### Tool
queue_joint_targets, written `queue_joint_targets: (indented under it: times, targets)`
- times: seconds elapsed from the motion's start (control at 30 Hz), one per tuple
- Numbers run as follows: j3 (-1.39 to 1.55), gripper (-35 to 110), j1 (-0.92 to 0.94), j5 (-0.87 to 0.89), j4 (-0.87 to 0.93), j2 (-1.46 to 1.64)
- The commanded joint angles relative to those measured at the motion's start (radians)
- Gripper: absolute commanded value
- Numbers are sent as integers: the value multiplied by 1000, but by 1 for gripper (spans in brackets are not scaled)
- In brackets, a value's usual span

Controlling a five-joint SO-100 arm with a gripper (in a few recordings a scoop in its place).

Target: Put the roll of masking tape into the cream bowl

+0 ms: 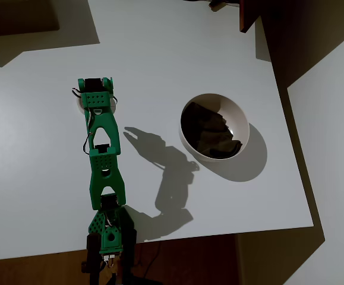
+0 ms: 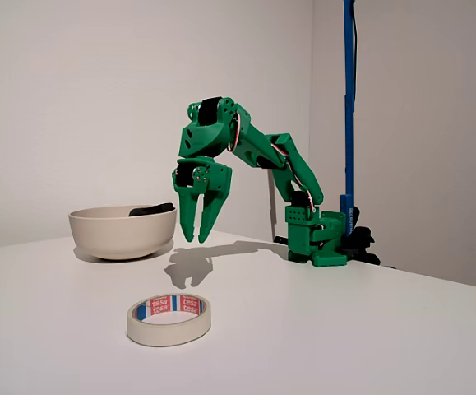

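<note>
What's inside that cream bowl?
The bowl holds a dark brown-black mass, lumpy in the overhead view; what it is I cannot tell. It covers much of the bottom.

green arm [image 1: 103, 154] left of cream bowl [image 1: 243, 122]

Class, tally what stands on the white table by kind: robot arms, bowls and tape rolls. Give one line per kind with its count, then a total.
Green robot arms: 1
Cream bowls: 1
Rolls of masking tape: 1
Total: 3
</note>
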Motion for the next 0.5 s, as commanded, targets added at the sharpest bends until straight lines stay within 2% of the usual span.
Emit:
queue_joint_targets:
  times: [0.0,0.47]
  targets:
    - [-54,10,-29,3,0,28]
    - [-55,16,17,18,-26,-71]
